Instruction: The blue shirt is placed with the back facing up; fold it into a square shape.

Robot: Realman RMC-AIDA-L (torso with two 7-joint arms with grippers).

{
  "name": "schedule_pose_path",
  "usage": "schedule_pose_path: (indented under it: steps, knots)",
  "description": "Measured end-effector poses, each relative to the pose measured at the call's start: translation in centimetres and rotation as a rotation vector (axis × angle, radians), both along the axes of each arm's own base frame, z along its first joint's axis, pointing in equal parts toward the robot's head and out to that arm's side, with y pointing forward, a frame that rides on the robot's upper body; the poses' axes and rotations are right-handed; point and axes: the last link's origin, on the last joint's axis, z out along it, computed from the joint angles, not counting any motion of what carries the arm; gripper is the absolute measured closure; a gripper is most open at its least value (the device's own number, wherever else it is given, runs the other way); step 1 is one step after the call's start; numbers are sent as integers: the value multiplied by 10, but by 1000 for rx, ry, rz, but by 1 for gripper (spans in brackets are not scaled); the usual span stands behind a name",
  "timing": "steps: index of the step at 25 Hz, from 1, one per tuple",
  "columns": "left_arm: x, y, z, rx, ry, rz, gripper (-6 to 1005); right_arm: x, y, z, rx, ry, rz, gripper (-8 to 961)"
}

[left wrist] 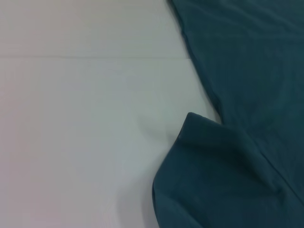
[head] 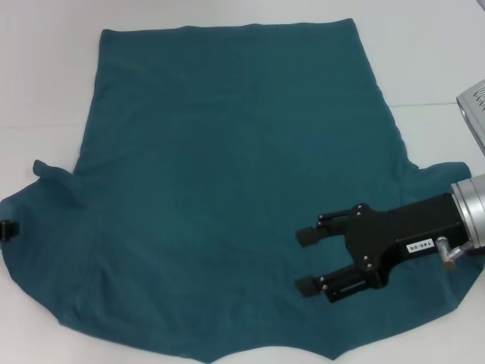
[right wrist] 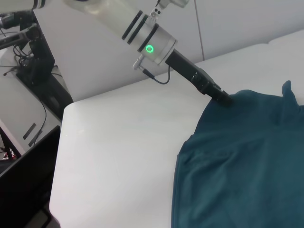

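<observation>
blue shirt (head: 220,189): spread flat, plain side up, across white table (head: 45,91); hem far, sleeves near. left sleeve rumpled, one corner standing up. grey device (head: 474,106) at far right edge of table. right gripper (head: 307,262): over near right part of shirt, fingers spread, grasping nothing. left gripper (right wrist: 223,99): at left sleeve edge, finger state cannot be told. bare table far and left of shirt.
</observation>
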Motion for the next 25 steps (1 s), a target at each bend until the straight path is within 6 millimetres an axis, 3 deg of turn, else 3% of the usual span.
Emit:
schedule_pose_path:
  steps: [3, 11, 25]
  knots:
    - [0, 0, -1, -4, -1, 1, 796, 0, 0, 0, 1, 3, 1, 100]
    - [3, -1, -4, -31, -16, -5, 937, -1, 1, 0, 4, 7, 0, 102]
    - [46, 5, 4, -65, -154, -123, 937, 7, -2, 7, 74, 73, -10, 104]
